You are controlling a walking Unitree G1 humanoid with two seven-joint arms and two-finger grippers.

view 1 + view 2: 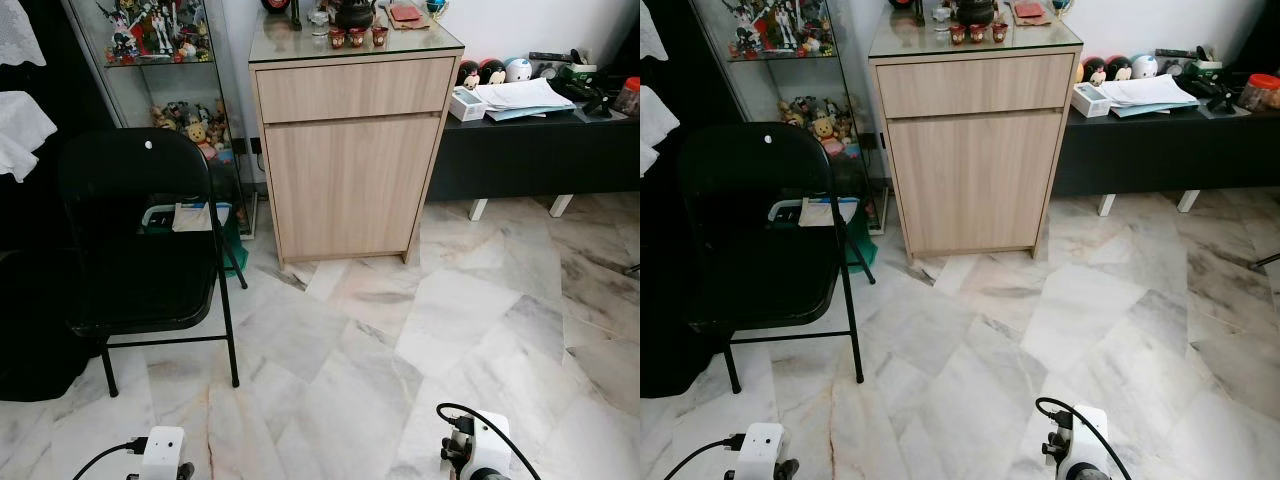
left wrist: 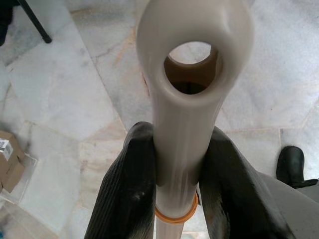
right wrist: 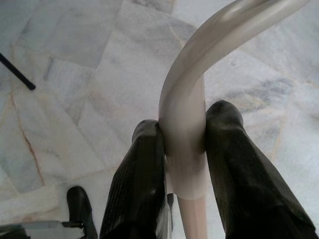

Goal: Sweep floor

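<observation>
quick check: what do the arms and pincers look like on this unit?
In the head views each wrist ends in a white boxy housing: left, right. A black cable runs to each, looping over the right one. The left pincer and right pincer each have two long black fingers with rounded tips and a fine ribbed texture.

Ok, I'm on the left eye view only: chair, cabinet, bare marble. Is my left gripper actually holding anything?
Observer: Yes. The left gripper has its fingers clamped on a beige handle with a hanging hole at its end.
Operator: And the right?
Observer: The right gripper is shut on a curved beige handle.
Operator: Anything near my feet?
Observer: A small cardboard box lies on the floor, seen in the left wrist view.
</observation>
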